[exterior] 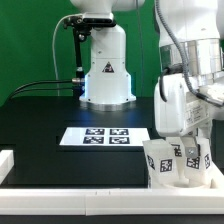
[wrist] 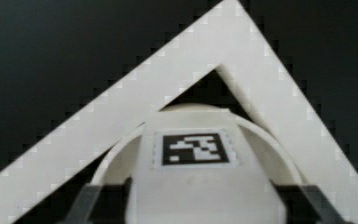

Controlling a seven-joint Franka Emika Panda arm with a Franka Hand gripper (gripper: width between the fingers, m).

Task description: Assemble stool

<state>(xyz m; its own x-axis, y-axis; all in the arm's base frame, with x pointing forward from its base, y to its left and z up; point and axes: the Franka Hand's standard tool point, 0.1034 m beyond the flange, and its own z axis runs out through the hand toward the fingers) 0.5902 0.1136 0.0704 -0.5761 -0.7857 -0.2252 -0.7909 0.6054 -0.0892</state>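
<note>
The end effector stood partly closed on a stool leg, its fingers flanking the tagged white piece in the wrist view. In the exterior view the arm hung over the seat, which sat on the black table near the front at that view's right, with other legs apparently upright on it. The step looked like seating or screwing a leg; next would call for keeping it square while turning.

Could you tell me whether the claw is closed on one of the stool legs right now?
Yes, shut on one. In the wrist view the leg sits between the claw fingers, each dark tip against one side of it.
</note>
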